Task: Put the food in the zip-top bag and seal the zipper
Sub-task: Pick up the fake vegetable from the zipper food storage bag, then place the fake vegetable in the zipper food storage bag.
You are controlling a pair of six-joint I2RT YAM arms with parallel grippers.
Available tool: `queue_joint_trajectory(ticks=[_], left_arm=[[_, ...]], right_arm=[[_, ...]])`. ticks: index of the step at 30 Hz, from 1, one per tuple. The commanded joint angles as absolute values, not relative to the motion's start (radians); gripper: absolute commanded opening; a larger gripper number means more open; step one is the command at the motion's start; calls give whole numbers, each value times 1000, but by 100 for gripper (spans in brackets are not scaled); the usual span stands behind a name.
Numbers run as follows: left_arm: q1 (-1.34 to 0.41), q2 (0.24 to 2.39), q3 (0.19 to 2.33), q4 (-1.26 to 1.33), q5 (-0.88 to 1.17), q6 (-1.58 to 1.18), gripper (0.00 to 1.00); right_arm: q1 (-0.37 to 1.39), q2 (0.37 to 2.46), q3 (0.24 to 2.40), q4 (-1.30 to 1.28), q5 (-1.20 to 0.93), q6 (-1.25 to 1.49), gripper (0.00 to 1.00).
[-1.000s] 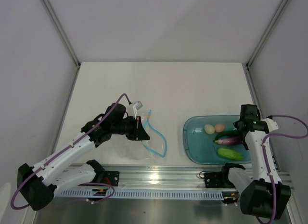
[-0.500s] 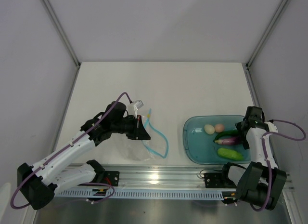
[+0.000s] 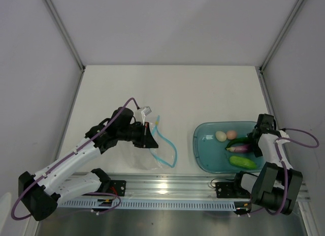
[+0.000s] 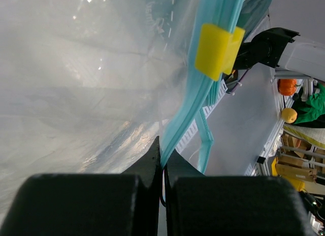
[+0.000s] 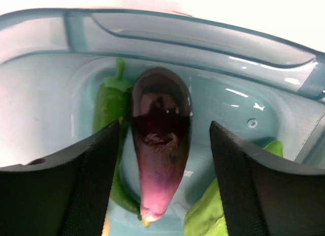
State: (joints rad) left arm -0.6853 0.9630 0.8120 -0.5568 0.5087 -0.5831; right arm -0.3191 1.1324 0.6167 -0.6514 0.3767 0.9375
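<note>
- Top view: the left gripper holds the zip-top bag at the table's left. The cream egg, pink egg, pepper, eggplant and cucumber all lie in the teal tray at right, so nothing is bagged yet.
- Left wrist: its fingers pinch the zipper below the yellow slider; sealing is not yet done.
- Right wrist: the right gripper is spread astride the eggplant, probably the first pick.

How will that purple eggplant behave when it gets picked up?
The eggplant looks glossy and tapered, so it may slip from a squeeze. Its rounded body lies loose in the tray, so a nudge could roll it.
</note>
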Motion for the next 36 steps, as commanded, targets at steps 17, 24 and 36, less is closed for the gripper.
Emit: queue_joint_trajectory(ticks=[17, 24, 36], left_arm=[[-693, 965, 836, -545, 517, -563, 1], [-693, 966, 848, -545, 505, -564, 1], [-693, 980, 862, -557, 503, -566, 1]], right_arm=[[-269, 1013, 633, -681, 429, 887, 12], [-209, 835, 809, -827, 439, 775, 0], [-108, 581, 960, -671, -183, 572, 0]])
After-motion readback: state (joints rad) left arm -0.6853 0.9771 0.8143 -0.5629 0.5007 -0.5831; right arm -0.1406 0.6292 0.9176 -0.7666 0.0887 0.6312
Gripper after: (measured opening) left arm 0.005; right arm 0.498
